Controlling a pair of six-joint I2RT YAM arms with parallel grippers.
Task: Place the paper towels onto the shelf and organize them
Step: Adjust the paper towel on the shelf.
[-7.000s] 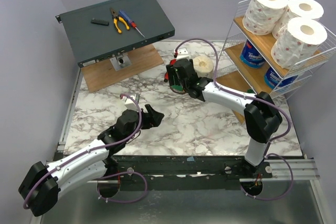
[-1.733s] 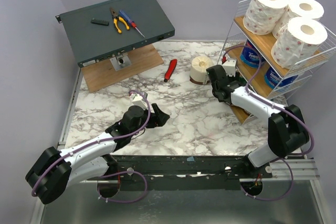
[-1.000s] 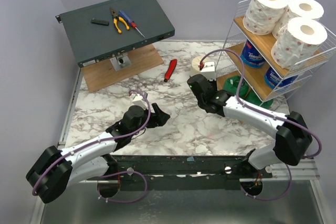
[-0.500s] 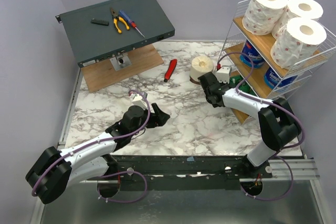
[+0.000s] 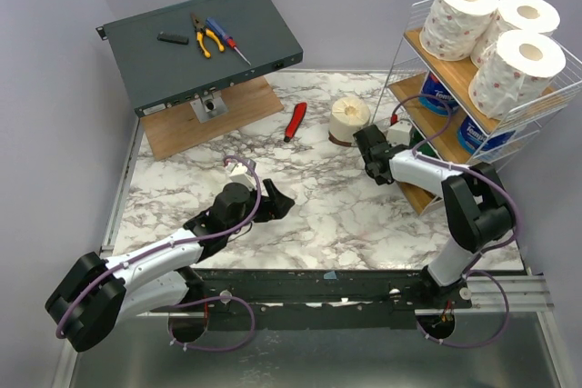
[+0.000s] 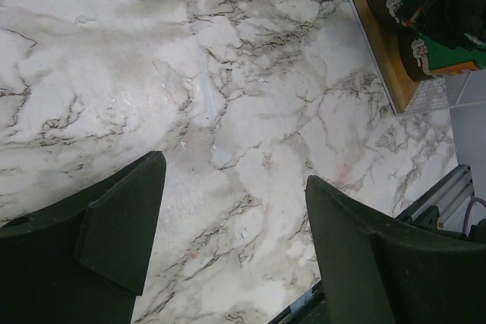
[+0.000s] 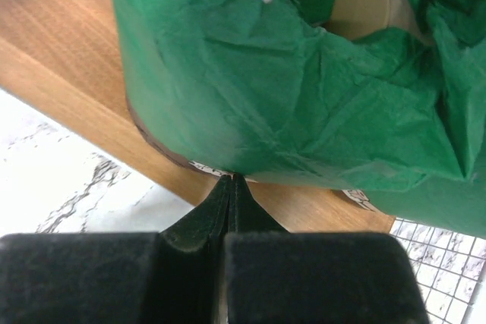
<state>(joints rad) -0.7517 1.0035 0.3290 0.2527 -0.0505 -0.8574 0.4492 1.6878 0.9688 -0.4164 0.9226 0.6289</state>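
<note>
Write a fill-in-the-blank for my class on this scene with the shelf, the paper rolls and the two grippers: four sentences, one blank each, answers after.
1. The top tier of the shelf holds ___ white rolls with pink specks.
2. The lone roll standing on the marble table is plain ___ in colour.
3. The right gripper, fingers pressed together, faces a wrapped roll whose paper is ___.
4. The left gripper holds its fingers ___ above the table.

Missing words: three; cream; green; open.
</note>
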